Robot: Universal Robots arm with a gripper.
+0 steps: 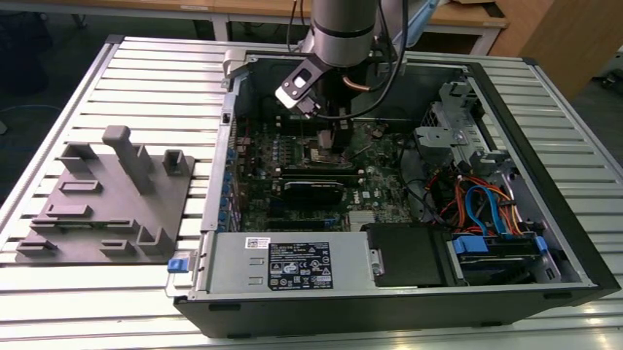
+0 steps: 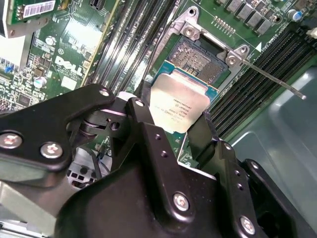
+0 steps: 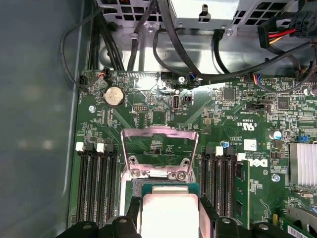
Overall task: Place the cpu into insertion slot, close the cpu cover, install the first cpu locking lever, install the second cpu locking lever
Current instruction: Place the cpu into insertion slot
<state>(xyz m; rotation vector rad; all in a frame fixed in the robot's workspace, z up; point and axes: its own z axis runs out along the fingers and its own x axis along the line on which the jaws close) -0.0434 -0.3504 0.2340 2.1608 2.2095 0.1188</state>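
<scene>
Inside the open black computer case [image 1: 389, 312], the black gripper [image 2: 176, 116] clasps the silver-topped square cpu [image 2: 179, 101] close to the black square insertion slot [image 2: 198, 58], whose thin metal cpu cover [image 3: 158, 133] stands raised.

Ribbed metal table [image 1: 146, 65], wooden desks [image 1: 477, 18] behind, dark floor [image 1: 87, 25]

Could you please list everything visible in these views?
Flat square cpu chip: one, silver-grey, partly over the insertion slot.
Square insertion slot: one, black with silvery rim, on the green motherboard.
Metal cpu cover frame: one, silvery, swung open.
Thin locking lever rod: one, silver, beside the slot.
Long memory slots: several, black, flanking the slot.
Labelled power supply box: one, silver, inside the case.
Open computer case: one, black, on the table.
Moulded fixture block: one, grey, exterior view's left.
Slatted metal table: one, silver, under everything.
End effector: one, black, gripping the chip.
Robot arm: one, grey, above the case.
</scene>
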